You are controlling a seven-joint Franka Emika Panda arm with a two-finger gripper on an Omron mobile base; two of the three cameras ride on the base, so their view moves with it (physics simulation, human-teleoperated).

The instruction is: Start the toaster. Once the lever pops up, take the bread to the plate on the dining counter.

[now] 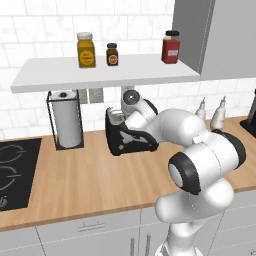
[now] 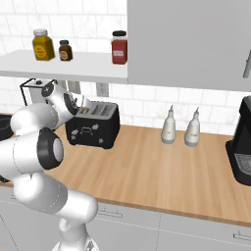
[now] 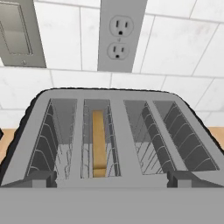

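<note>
The pincer (image 3: 112,179) is being held wide open and empty just above the toaster (image 3: 118,131), its tips spread to either side of the slots. The bread (image 3: 99,142) is being seen edge-on, sunk inside the second slot from the left. The toaster is being carried by the wood worktop (image 2: 147,171) against the tiled wall, below a wall outlet (image 3: 120,35).

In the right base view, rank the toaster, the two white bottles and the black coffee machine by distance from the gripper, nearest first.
1. The toaster: directly under the gripper, at the left of the worktop.
2. The two white bottles, mid-counter by the tiled wall; the left one is slightly nearer than its neighbour.
3. The black coffee machine, at the far right edge.
</note>
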